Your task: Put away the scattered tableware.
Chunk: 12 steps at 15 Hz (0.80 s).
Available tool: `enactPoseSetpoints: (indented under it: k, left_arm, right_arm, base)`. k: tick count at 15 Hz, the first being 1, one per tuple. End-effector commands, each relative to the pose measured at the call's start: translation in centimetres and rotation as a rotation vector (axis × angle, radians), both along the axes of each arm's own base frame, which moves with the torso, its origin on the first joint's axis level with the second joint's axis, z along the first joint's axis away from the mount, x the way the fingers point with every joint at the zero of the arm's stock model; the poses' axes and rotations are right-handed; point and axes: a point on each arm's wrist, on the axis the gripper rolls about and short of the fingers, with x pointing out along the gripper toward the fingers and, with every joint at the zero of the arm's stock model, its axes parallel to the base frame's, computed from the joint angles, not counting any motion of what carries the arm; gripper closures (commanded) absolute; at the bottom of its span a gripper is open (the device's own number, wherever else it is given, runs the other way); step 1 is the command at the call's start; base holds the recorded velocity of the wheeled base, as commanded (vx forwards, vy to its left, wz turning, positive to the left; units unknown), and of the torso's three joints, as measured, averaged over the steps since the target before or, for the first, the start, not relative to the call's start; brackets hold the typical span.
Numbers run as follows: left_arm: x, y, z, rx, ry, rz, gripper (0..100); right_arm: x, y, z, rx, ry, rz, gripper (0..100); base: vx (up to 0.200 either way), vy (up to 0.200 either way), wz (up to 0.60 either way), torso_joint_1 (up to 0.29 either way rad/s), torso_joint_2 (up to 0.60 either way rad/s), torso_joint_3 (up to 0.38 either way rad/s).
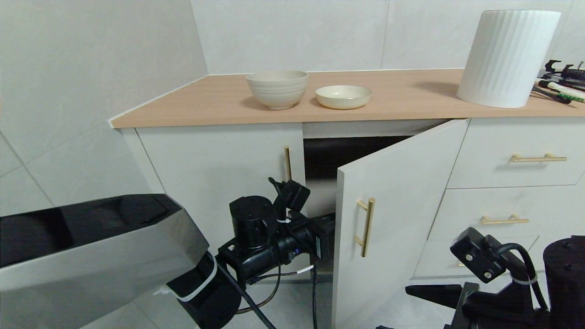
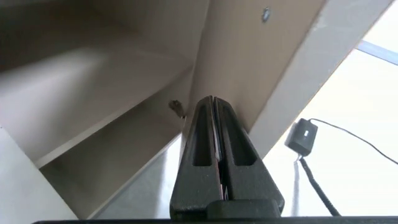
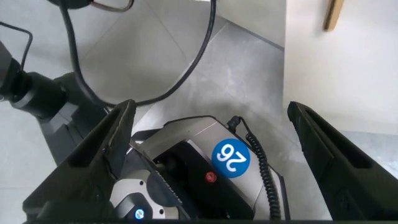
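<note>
counter (image 1: 411, 91): bowl (image 1: 277, 88) left of dish (image 1: 343, 96) | canister (image 1: 507, 57) right (tools (image 1: 560, 87), perhaps, beside) | door (image 1: 402, 183) open below

The left arm (image 1: 269, 242) lies low at 6 o'clock, stretched toward 2 o'clock, with the left gripper (image 2: 212, 102) closed, its fingers pressed flat together, while the right arm (image 1: 507, 283) sits low at 4 o'clock, the right gripper (image 3: 210, 112) spread wide apart.
</note>
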Motion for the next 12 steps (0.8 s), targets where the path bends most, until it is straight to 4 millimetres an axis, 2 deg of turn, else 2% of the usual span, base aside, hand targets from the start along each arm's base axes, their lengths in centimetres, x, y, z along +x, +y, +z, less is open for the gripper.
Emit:
enactPoseSetpoints:
  k: [1, 5, 7, 10, 12]
  left_arm:
    - [0.1, 0.0, -0.3, 0.003, 0.005, 0.004, 100]
    - [0.0, -0.4, -0.2, 0.000, -0.003, 0.008, 100]
    - [0.1, -1.6, 0.5, -0.017, -0.027, -0.015, 100]
    - [-1.4, -4.2, 1.1, -0.021, -0.030, -0.090, 100]
    - [-3.7, -6.9, 1.6, -0.026, -0.037, -0.176, 100]
  right_arm:
    - [-0.1, 0.1, -0.1, -0.003, 0.002, 0.007, 0]
    - [-0.4, 0.3, -0.1, -0.001, 0.001, 0.023, 0]
    - [-1.2, 0.6, -0.4, -0.011, 0.007, 0.068, 0]
    - [-2.5, 0.6, -0.9, -0.026, 0.016, 0.124, 0]
    - [-4.1, 0.2, -1.0, -0.014, 0.013, 0.215, 0]
  base:
    - [0.000, 0.000, 0.00, 0.000, 0.00, 0.000]
    - [0.000, 0.000, 0.00, 0.000, 0.00, 0.000]
    - [0.000, 0.000, 0.00, 0.000, 0.00, 0.000]
    - [0.000, 0.000, 0.00, 0.000, 0.00, 0.000]
    - [0.000, 0.000, 0.00, 0.000, 0.00, 0.000]
